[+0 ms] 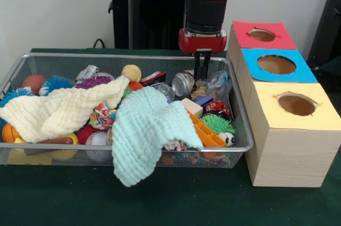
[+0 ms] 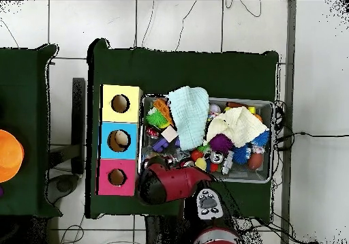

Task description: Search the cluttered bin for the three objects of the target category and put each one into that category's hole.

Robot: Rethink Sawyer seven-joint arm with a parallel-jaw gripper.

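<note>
The silver wire-mesh bin lies across the table, full of toys; it also shows in the overhead view. One crushed clear plastic bottle lies at the bin's far right corner, next to a crushed silver can. Another shows left of the can. My gripper hangs from the red wrist over that corner, just left of the first bottle, with its tips about level with the bin's rim. The fingers stand close together with nothing between them. In the overhead view the red arm hides the gripper.
A cream cloth and a mint cloth cover much of the bin; the mint one hangs over the front rim. Right of the bin stand three wooden boxes with holes: red, blue, yellow.
</note>
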